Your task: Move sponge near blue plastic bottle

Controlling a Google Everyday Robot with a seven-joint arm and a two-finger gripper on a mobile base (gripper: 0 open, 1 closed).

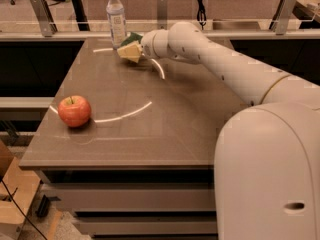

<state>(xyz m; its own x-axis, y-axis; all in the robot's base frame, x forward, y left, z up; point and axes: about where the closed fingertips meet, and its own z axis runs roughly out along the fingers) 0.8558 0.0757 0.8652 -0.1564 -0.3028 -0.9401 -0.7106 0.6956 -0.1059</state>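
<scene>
The sponge (pixel 129 50), dark green, is at my gripper's yellow fingers near the table's far edge. The gripper is opening. The blue plastic bottle (pixel 116 18), clear with a white cap and pale label, stands upright at the table's far edge, just left of the sponge, a small gap between them. My white arm reaches in from the right across the table.
A red apple (pixel 74 111) sits on the brown table (pixel 150 134) at the left front. A rail with metal posts (pixel 161 9) runs behind the table's far edge. A cardboard box (pixel 12 194) is on the floor at lower left.
</scene>
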